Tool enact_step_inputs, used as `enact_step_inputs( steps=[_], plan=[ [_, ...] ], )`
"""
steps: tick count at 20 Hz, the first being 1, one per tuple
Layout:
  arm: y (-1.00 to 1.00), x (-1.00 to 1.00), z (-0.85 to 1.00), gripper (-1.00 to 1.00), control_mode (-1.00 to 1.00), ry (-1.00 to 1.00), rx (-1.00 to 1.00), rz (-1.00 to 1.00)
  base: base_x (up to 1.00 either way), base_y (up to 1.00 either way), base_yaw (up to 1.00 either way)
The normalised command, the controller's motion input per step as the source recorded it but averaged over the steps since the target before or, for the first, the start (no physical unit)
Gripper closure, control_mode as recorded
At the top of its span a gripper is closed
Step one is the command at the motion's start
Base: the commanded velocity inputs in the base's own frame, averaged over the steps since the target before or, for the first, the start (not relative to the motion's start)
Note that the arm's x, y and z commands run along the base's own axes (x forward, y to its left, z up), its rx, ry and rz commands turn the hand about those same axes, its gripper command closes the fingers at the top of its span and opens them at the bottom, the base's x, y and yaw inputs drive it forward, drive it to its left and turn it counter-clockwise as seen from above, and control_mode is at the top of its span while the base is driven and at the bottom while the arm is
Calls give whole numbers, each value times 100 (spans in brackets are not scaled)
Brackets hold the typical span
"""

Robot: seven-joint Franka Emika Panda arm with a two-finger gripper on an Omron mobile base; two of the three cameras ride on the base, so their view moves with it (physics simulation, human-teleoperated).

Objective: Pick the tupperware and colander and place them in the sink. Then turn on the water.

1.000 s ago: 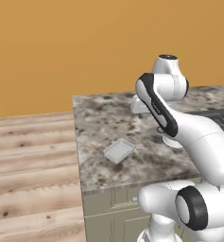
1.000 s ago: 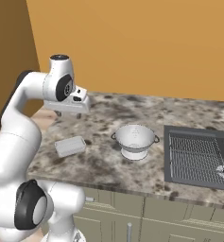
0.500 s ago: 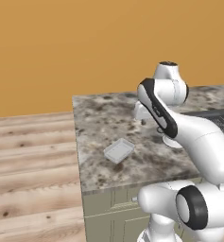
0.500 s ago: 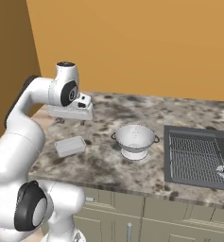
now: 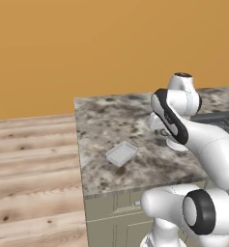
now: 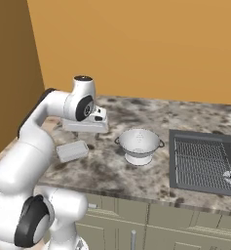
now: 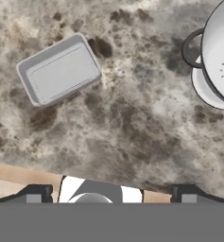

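Brightness: even and bright, flat rendered light across all views.
Source: diffuse, from above; no single lamp visible.
Shadows: soft dark patch beside the translucent pale rectangular plastic tupperware on the speckled grey-brown stone counter; faint shade under the round white perforated colander.
Glare: mild sheen on the colander's wall.
Sharpness: crisp, slight pixel softness, no motion blur.
Edge distortion: none noticeable.
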Motion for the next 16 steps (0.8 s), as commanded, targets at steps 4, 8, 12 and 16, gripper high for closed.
enact_step_inputs(
  steps=[4,8,12,16],
  plan=[
    [-41,10,-30,-100,-100,3,0,5,0,0,0],
    [-37,9,-26,-100,-100,2,0,4,0,0,0],
    [-33,6,-24,-100,-100,0,0,4,0,0,0],
    [-30,12,-14,-100,-100,0,0,3,0,0,0]
  ],
)
